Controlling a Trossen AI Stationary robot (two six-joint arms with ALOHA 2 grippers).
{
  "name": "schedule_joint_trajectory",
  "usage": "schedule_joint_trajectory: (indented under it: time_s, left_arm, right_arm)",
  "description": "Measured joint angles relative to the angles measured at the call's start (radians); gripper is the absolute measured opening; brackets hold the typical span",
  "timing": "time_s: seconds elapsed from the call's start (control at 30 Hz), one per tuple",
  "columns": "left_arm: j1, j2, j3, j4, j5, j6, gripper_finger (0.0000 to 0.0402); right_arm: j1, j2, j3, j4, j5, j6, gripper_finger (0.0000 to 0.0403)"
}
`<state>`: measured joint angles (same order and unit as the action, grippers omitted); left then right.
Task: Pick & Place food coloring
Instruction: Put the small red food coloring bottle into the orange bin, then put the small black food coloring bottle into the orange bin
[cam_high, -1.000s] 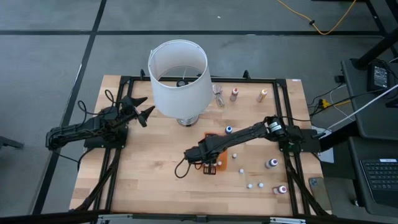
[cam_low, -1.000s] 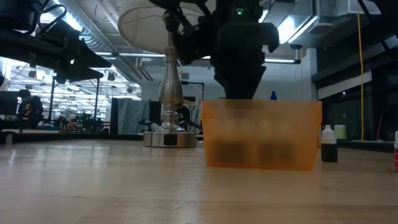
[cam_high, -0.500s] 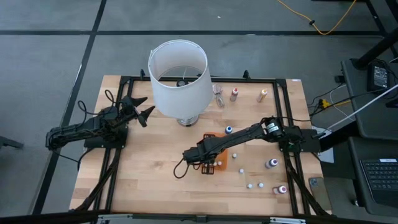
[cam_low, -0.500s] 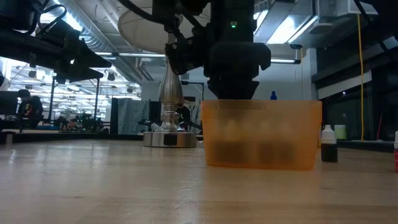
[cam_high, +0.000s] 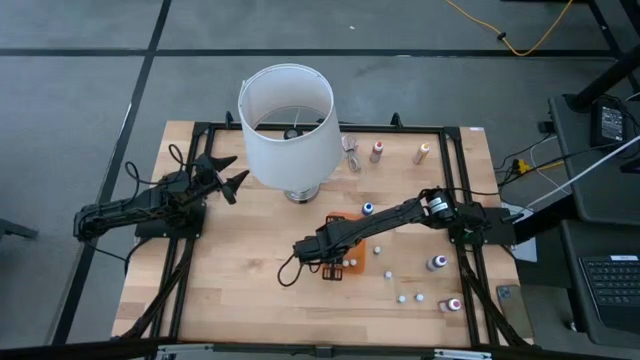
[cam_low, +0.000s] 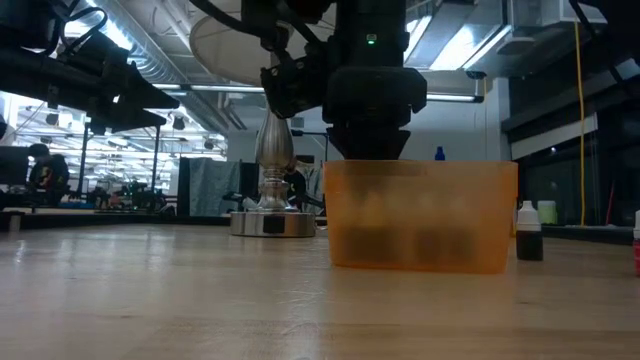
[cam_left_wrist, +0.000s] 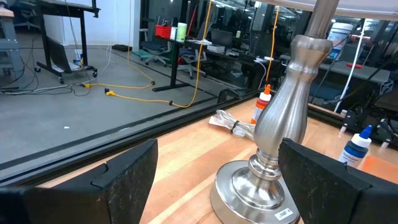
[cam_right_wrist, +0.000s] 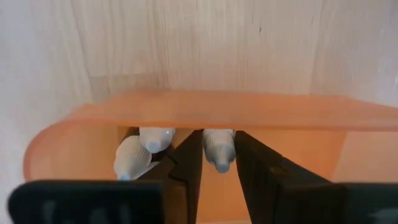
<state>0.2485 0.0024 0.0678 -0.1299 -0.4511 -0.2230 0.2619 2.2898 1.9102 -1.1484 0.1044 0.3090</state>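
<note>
The food coloring is many tiny bottles. Two white-capped ones (cam_right_wrist: 142, 149) lie in the orange tray (cam_high: 346, 262), and several stand loose on the table, such as a blue one (cam_high: 367, 208) and a purple one (cam_high: 437, 262). My right gripper (cam_right_wrist: 217, 140) points down into the tray (cam_right_wrist: 205, 115) and is shut on one more white bottle (cam_right_wrist: 217, 152). In the low view it (cam_low: 368, 110) stands just above the tray's rim (cam_low: 420, 168). My left gripper (cam_high: 226, 178) hovers open near the lamp base (cam_left_wrist: 273, 168), touching nothing. My right gripper pinches a small white bottle (cam_right_wrist: 217, 147) between its two fingers (cam_right_wrist: 186, 165), coming from above and pointing down. The bottle's pointed cap (cam_right_wrist: 221, 165) faces the wrist camera. Its far end is hidden behind the tray's orange wall, so whether it rests on the tray floor does not show.
A lamp with a big white shade (cam_high: 287, 120) stands at the table's far middle, with a bundled clear cord (cam_high: 352, 155) and two bottles (cam_high: 377, 150) beside it. Tiny white bottles (cam_high: 402, 298) dot the near right. Bare wood lies near left.
My right gripper has sunk lower toward the orange tray, keeping its fingers pointing down; in the low view its body now sits closer to the tray's rim. The tray and the loose bottles have stayed put.
</note>
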Motion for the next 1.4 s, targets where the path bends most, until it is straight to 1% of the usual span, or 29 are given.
schedule_joint_trajectory:
  time_s: [0.27, 0.47, 0.57, 0.67, 0.8, 0.87, 0.97, 1.03, 1.13, 1.3, 1.4]
  left_arm:
    - [0.000, 0.000, 0.000, 0.000, 0.000, 0.000, 0.0322]
    - [0.000, 0.000, 0.000, 0.000, 0.000, 0.000, 0.0322]
    - [0.000, 0.000, 0.000, 0.000, 0.000, 0.000, 0.0322]
    - [0.000, 0.000, 0.000, 0.000, 0.000, 0.000, 0.0322]
    - [0.000, 0.000, 0.000, 0.000, 0.000, 0.000, 0.0322]
    - [0.000, 0.000, 0.000, 0.000, 0.000, 0.000, 0.0322]
    - [0.000, 0.000, 0.000, 0.000, 0.000, 0.000, 0.0322]
    - [0.000, 0.000, 0.000, 0.000, 0.000, 0.000, 0.0322]
    - [0.000, 0.000, 0.000, 0.000, 0.000, 0.000, 0.0322]
    - [0.000, 0.000, 0.000, 0.000, 0.000, 0.000, 0.0322]
    - [0.000, 0.000, 0.000, 0.000, 0.000, 0.000, 0.0322]
  right_arm:
    - [0.000, 0.001, 0.006, -0.008, 0.002, 0.000, 0.0118]
    - [0.000, 0.001, 0.062, -0.018, 0.045, -0.027, 0.0120]
    - [-0.002, 0.001, 0.074, -0.032, 0.046, -0.031, 0.0120]
    - [-0.002, 0.001, 0.085, -0.074, 0.048, -0.030, 0.0120]
    - [-0.002, 0.001, 0.130, -0.132, 0.095, -0.026, 0.0120]
    - [-0.002, -0.001, 0.151, -0.151, 0.098, -0.025, 0.0120]
    - [0.007, -0.018, 0.154, -0.158, 0.098, -0.007, 0.0121]
    - [0.021, -0.045, 0.129, -0.148, 0.096, 0.016, 0.0126]
    - [0.043, -0.105, 0.060, -0.114, 0.086, 0.065, 0.0152]
    - [0.073, -0.221, -0.087, -0.071, 0.087, 0.126, 0.0223]
    - [0.093, -0.293, -0.169, -0.069, 0.090, 0.133, 0.0262]
